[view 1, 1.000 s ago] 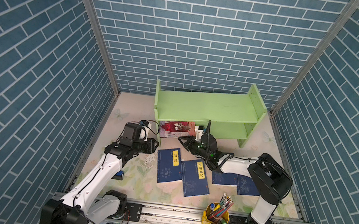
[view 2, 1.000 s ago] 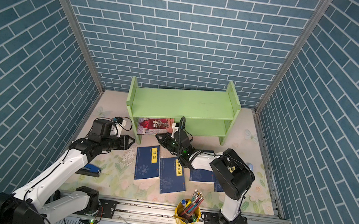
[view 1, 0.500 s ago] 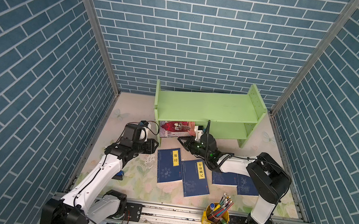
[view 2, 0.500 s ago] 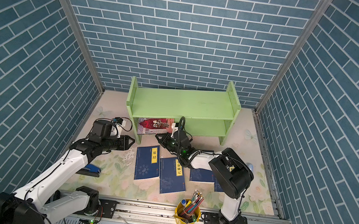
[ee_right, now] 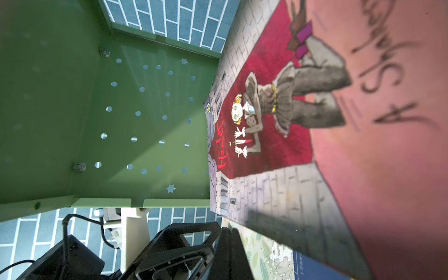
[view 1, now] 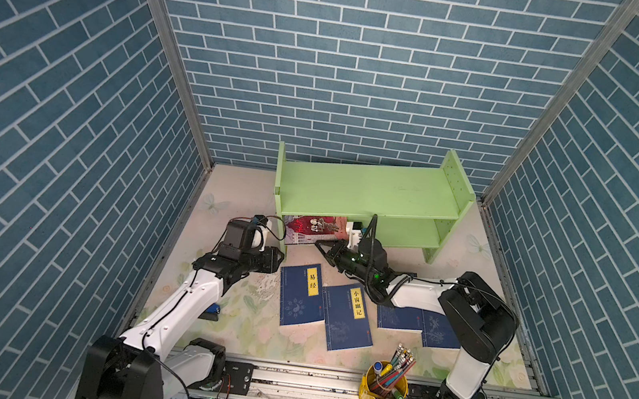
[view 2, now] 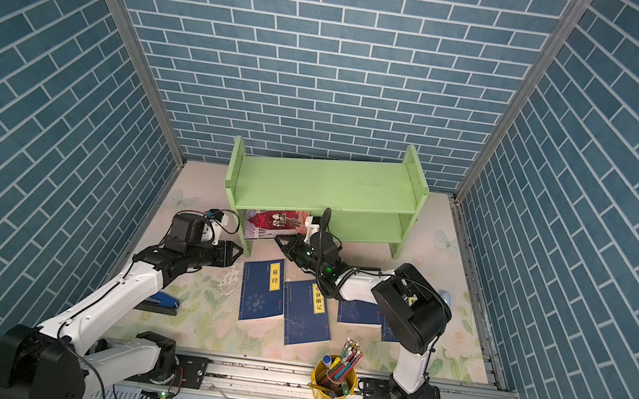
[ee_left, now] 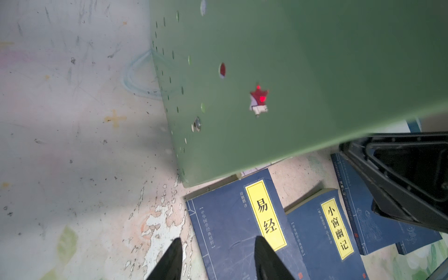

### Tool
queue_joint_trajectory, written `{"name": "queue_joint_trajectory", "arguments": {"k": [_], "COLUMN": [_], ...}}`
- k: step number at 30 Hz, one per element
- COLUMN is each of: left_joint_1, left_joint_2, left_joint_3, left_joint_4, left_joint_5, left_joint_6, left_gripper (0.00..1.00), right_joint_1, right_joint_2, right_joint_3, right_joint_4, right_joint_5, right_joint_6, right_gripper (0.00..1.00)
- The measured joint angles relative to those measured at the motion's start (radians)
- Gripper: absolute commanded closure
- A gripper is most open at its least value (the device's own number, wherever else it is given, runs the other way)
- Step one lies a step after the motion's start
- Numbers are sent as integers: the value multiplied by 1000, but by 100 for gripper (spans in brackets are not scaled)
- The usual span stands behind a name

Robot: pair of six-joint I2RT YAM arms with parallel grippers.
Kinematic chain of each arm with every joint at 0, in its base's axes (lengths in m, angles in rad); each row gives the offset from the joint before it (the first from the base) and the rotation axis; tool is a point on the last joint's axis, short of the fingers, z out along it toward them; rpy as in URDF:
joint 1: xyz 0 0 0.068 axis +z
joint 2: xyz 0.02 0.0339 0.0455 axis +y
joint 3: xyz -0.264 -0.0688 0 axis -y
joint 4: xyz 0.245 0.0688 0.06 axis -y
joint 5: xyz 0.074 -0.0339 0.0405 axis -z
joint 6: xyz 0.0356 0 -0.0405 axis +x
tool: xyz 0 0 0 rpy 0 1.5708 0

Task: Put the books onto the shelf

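At the left of both top views, left gripper (view 1: 279,258) sits low over the floral mat (view 1: 248,317), tips just beside the front foot of the left side panel of the shelf (view 1: 369,192). In the left wrist view its fingers (ee_left: 265,257) are moderately apart, with nothing between them.

First navy book (view 1: 302,294) lies flat on the mat, yellow label up. Its far corner is just beside the left gripper's tips. No contact visible.

Second navy book (view 1: 346,317) lies flat, touching the first along one edge and skewed slightly.

Red-and-grey book (view 1: 312,229) is partly in the shelf's lower tier at the left end. It is tilted, cover showing, with its near edge sticking out past the front.

Right gripper (view 1: 320,246) has its jaws closed together, tips right at that near edge. The right wrist view shows the cover (ee_right: 278,121) filling the frame next to the closed tips. Cannot tell whether it grips or only touches.

Third navy book (view 1: 398,319) and fourth navy book (view 1: 439,329) lie flat under the right forearm, partly hidden, well apart from either gripper's tips.
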Motion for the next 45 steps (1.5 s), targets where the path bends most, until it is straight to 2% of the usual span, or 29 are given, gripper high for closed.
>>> {"name": "queue_joint_trajectory", "arguments": {"k": [16,45], "left_joint_1": [0,13], "left_joint_2": [13,8], "left_joint_3": [0,0], "left_joint_4": [83,82], "left_joint_5": [-34,-48], "left_joint_6": [-1,-29], "left_gripper": [49,50], "right_joint_1": [45,84], "right_joint_2": [59,157], "right_joint_3": [18,159], "right_joint_4": [19,29], "right_joint_5": [-3,-8], "right_joint_6": [26,34], "right_gripper": [98,98]}}
